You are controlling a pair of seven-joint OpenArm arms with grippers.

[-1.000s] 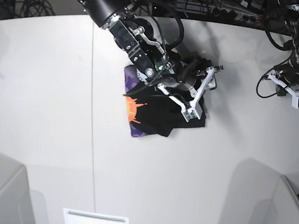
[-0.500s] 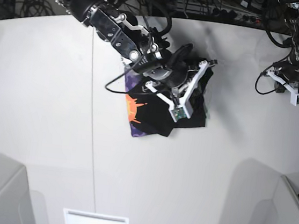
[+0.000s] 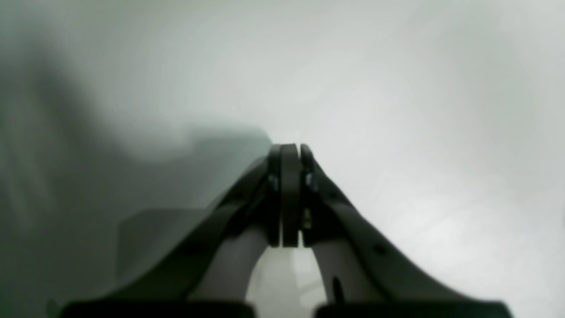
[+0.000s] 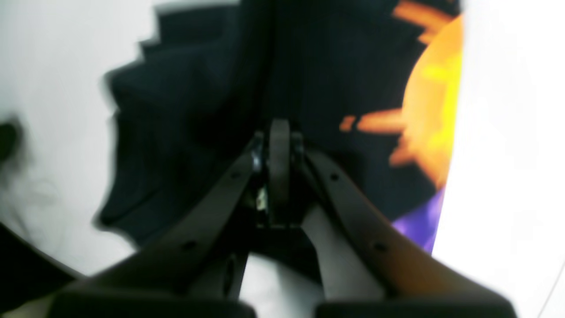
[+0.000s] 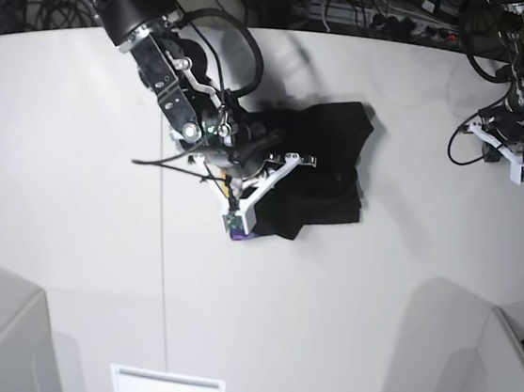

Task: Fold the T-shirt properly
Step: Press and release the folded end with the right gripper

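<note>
The T-shirt lies as a rumpled black bundle on the white tabletop, so the main folds are still to be done. It is not yet neat: its outline is lumpy, one flap juts out at the far corner, and a sliver of the purple print pokes out at the near edge beside the right hand's tip. It still has to be spread out and folded.

Starting at the left of the base view, the right arm reaches down from the top corner, its wrist bent so the right hand hangs well above the near left part of the bundle. In the right wrist view its fingers are pressed together with no gap, black cloth and the orange sun print just beyond the tips; whether any cloth is pinched between them cannot be told.

Far to the right, the left hand hangs well apart from the shirt, above bare tabletop. Its fingers meet, holding nothing.
</note>
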